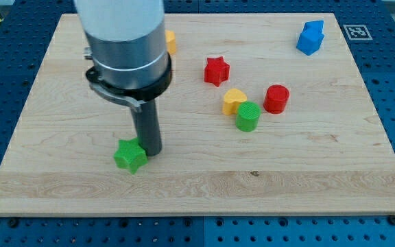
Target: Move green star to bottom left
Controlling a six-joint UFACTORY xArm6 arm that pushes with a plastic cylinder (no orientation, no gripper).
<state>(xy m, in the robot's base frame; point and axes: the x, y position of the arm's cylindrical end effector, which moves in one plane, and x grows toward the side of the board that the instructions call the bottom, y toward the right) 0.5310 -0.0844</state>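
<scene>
Nearest the camera lies the green star (129, 156), resting flat on the counter (266, 185) toward the view's bottom left of centre. It is not in the corner itself; bare wood separates it from both the bottom edge and the left edge.

My tip (149, 152) stands upright just to the view's right of the green star, touching or almost touching its upper right side; I cannot tell which. My tool is a plain rod with nothing to open or close, so it grasps nothing. The wide grey housing above the rod hides the counter directly up-view of the star.

Positions relative to the green star:
- Green cylinder (247, 116): to the view's right and slightly up, well apart.
- Yellow block (234, 101), rounded, shape unclear: touching or just beside the green cylinder, on its upper left.
- Red cylinder (276, 99): just to the right of the yellow block, farther right of the star.
- Red star (217, 71): up and to the right, apart from the cluster.
- Orange-yellow block (171, 42): up-view, mostly hidden behind my housing.
- Blue block (310, 37): far up and right, near the counter's top right corner.
</scene>
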